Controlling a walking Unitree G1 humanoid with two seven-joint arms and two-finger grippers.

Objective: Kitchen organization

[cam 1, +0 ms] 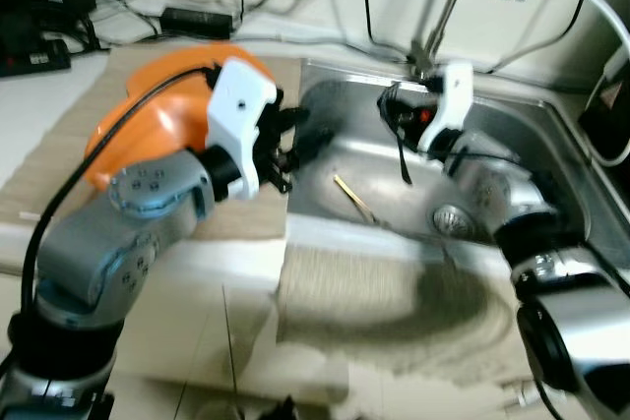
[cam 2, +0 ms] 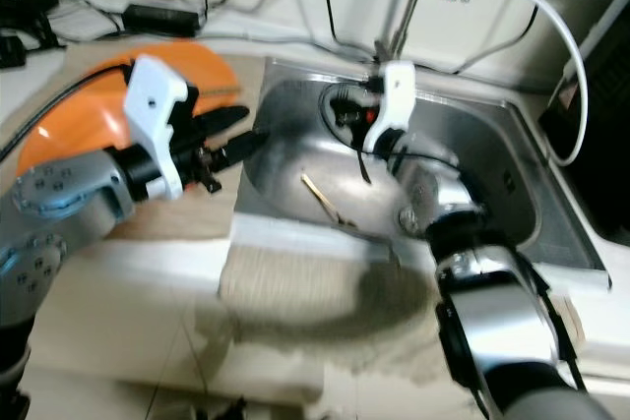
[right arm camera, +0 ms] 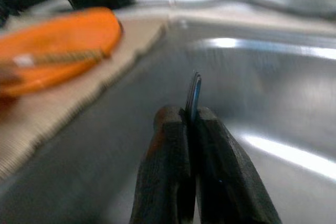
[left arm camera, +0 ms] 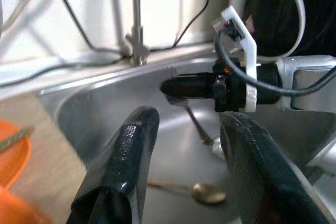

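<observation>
While over sink (cam 1: 551, 145): right pincer (right arm camera: 191, 124) clamps a silver fork (left arm camera: 197, 124), hanging down.
Left pincer (left arm camera: 184, 145): fingers spread, empty, at the sink's edge.
Sink floor: gold spoon (left arm camera: 207, 192).
Table: orange bowl (cam 1: 148, 105).

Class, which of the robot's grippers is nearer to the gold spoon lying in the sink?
Right. The right gripper, shut on a silver utensil, hangs over the sink just above the gold spoon. The left gripper, fingers open, sits at the sink's left rim.
</observation>
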